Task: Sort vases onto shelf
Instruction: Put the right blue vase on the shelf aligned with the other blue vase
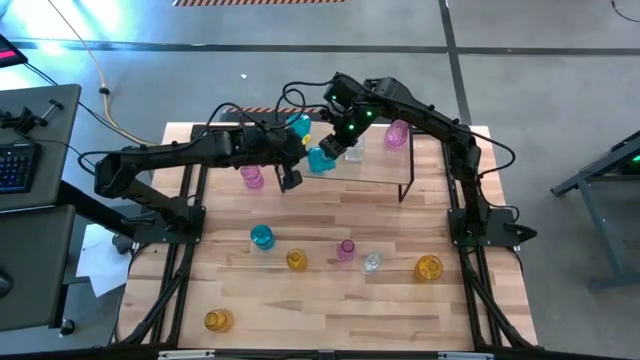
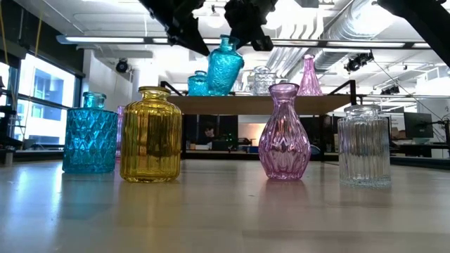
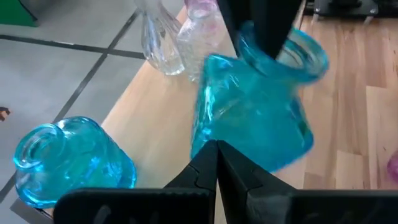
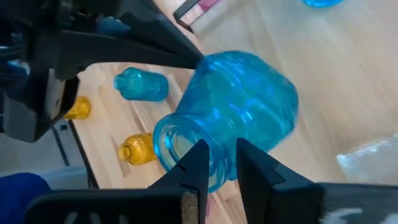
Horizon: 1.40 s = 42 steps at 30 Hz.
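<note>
Right claw [image 4: 216, 163] pinching the tilted teal vase [image 4: 233, 109] by its neck — hanging over the shelf [image 1: 385, 168], centre-top of frame; left claw [image 3: 217, 163] closed, empty — just beside.

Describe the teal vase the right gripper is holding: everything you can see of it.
The teal vase is translucent blue glass with a faceted body and a narrower open neck. It hangs tilted in the air at the shelf front edge, apparently off the board. The right gripper pinches its neck rim, one finger inside the mouth; the left gripper is shut close beside its body.
</note>
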{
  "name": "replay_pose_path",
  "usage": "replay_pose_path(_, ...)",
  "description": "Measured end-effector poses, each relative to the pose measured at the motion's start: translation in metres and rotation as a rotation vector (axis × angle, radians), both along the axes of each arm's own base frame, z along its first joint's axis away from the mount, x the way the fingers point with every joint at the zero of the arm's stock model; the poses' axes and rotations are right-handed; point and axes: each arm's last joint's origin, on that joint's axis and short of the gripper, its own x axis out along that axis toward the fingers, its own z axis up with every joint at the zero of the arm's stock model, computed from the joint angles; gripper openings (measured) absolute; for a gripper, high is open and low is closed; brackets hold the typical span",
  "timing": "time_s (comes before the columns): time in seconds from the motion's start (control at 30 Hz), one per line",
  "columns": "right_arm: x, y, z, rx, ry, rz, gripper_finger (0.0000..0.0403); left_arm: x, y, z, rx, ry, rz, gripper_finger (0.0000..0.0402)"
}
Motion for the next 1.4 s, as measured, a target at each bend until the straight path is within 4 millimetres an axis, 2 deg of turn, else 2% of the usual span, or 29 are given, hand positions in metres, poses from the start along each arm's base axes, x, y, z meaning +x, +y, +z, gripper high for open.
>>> replay_pose_path(0.17,0.001,-0.002,0.001,-0.007,-0.021,-0.008,0.0067,0.000,0.000,0.000,-0.006,-0.005,-0.010,0.0000)
replay_pose_path(0.83,-0.003,-0.023,0.004,-0.034,-0.063,-0.069,0.0068,0.000,0.001,0.005,0.030,-0.027,0.018,0.0000)
replay_pose_path(1.2,0.001,-0.033,0.012,-0.242,-0.109,-0.138,0.0068,-0.021,0.001,0.027,0.060,-0.104,0.077,0.0000)
replay_pose_path(1.4,0.001,-0.030,0.016,-0.210,-0.147,-0.119,0.0068,-0.033,0.001,0.038,0.060,-0.150,0.092,0.0000)
